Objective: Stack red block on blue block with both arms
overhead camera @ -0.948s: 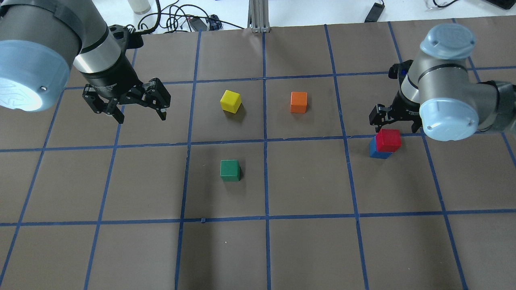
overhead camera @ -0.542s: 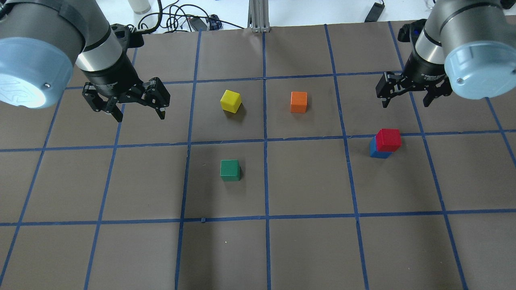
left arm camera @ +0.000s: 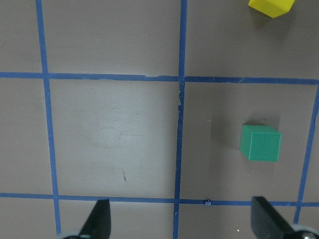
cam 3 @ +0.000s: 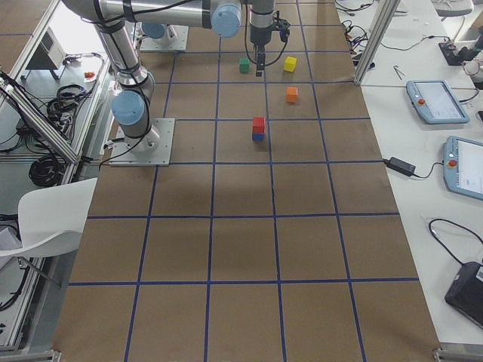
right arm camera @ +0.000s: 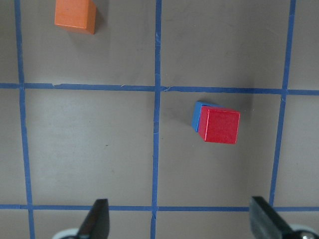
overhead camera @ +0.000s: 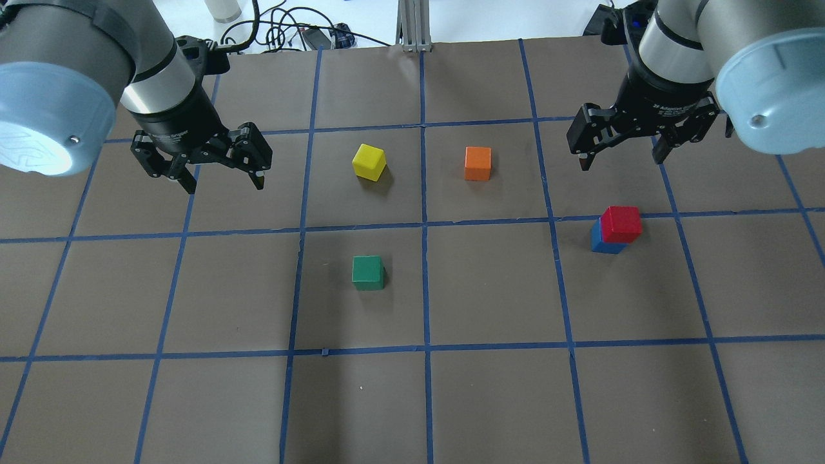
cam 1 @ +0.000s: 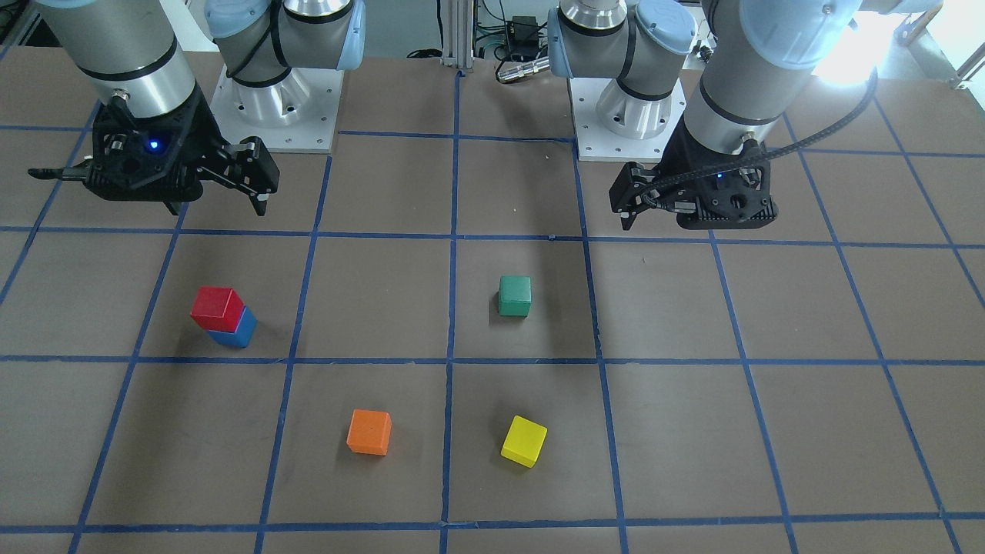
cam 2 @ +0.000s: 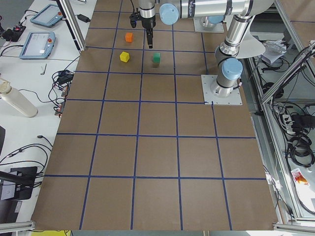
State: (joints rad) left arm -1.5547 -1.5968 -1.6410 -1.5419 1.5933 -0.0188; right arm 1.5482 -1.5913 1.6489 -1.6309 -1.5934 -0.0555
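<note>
Red block sits on blue block, slightly offset; right claw hangs wide open, empty, clear of them; left claw open, empty too; pull away straight, no nudging.

blue block: small blue cube, lying flat, mostly covered, well apart from the orange cube, on the robot's right of it.
red block: small matte red cube, resting on the blue block, slightly off-centre.
</note>
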